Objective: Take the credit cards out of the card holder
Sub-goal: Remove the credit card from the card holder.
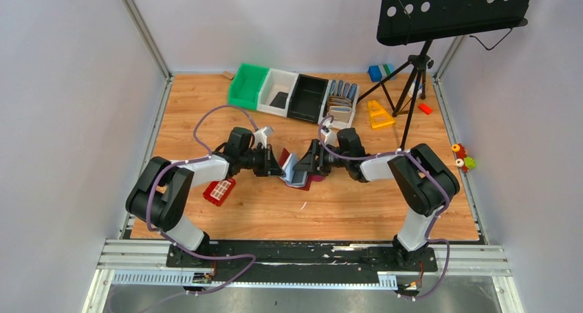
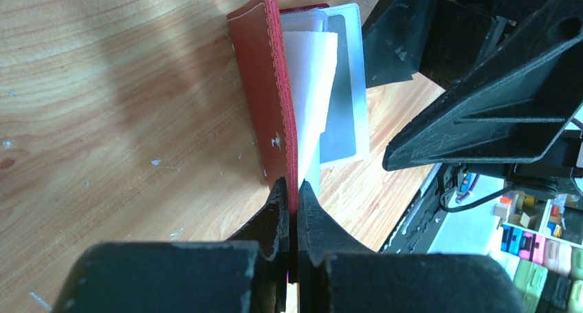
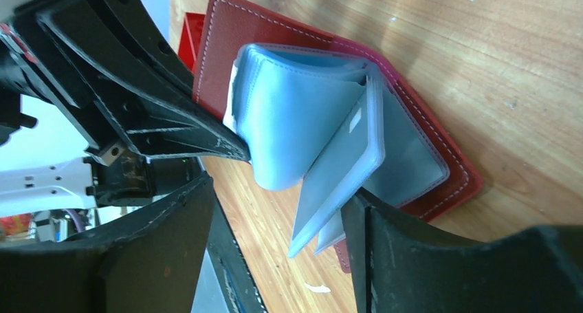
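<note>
The card holder (image 1: pixel 300 173), maroon leather with pale grey inner pockets, lies half open mid-table between both arms. My left gripper (image 2: pixel 297 189) is shut on the edge of its red cover flap (image 2: pixel 265 86) and holds that flap upright. Behind the flap fan the pale pockets (image 2: pixel 313 79). My right gripper (image 3: pixel 282 217) is open, its jaws wide on either side of the grey pockets (image 3: pixel 295 127). Two thin pale grey leaves (image 3: pixel 330 203) stick out toward it, close to its right finger (image 3: pixel 412 258). Whether these are credit cards or sleeves, I cannot tell.
A flat red piece with a white grid (image 1: pixel 220 190) lies by the left arm. Along the back stand a green bin (image 1: pixel 249 86), a white bin (image 1: pixel 277 91), a black bin (image 1: pixel 307 98) and a tray of wallets (image 1: pixel 340 100). A music-stand tripod (image 1: pixel 412 72) rises back right.
</note>
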Controlling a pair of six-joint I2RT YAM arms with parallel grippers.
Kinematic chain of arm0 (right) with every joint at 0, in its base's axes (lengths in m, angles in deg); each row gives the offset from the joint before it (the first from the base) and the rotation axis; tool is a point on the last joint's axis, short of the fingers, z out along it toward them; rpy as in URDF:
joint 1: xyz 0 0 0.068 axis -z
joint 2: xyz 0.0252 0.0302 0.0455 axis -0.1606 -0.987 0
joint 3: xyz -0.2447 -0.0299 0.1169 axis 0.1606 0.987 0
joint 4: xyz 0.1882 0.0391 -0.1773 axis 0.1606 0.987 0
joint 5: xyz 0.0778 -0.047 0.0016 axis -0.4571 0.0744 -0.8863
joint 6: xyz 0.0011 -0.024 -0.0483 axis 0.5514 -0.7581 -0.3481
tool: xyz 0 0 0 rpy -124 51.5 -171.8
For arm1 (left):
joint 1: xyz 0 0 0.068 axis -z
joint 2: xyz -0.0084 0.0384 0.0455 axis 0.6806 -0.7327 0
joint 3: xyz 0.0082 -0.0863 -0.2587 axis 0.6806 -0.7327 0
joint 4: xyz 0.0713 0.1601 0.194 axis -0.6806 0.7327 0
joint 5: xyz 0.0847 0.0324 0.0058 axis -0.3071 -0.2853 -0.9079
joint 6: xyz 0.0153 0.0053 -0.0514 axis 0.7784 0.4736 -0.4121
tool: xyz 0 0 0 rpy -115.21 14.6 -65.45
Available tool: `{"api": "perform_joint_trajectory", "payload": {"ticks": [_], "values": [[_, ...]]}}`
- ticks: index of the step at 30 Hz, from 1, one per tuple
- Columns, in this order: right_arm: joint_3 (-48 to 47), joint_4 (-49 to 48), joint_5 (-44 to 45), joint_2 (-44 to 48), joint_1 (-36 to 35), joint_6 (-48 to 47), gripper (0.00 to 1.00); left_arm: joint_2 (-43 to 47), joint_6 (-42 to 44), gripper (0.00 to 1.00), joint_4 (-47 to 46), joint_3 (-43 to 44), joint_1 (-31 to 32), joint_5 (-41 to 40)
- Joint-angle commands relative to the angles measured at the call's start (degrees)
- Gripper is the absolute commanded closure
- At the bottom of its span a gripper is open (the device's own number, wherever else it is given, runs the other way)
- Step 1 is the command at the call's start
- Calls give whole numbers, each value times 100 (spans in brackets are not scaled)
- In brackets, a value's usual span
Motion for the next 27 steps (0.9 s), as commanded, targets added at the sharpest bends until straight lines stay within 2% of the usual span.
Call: {"api": "perform_joint_trajectory", "payload": {"ticks": [1, 3, 9, 11, 13, 17, 18, 20, 22, 24, 27], "values": [[-30, -582, -137, -163, 23, 296, 40, -9, 32, 100, -176, -13, -36, 111], [-56, -529, -110, -212, 25, 296, 53, -14, 18, 100, -189, -48, -60, 93], [-235, 180, 147, -253, 30, -102, 76, 10, -2, 100, -194, -180, -253, 28], [-306, 509, 240, -232, 27, -266, 86, 27, 21, 93, -150, -228, -358, -35], [-346, 716, 306, -179, 52, -415, 94, 40, 90, 82, -23, -271, -484, -154], [-365, 1027, 373, -91, 147, -690, 100, 137, 100, 47, 2, -420, -745, -307], [-372, 1049, 315, -109, 168, -728, 100, 177, 24, 40, -187, -489, -774, -215], [-427, 1066, 164, -169, 183, -803, 100, 248, -313, 16, -901, -761, -783, 199], [-449, 1021, 65, -230, 181, -791, 100, 238, -735, 1, -1791, -972, -783, 564], [-462, 1000, 45, -233, 184, -787, 100, 148, -938, 0, -2229, -1009, -775, 758], [-504, 1074, 62, -193, 183, -825, 100, 57, -650, 0, -1797, -841, -717, 693]]}}
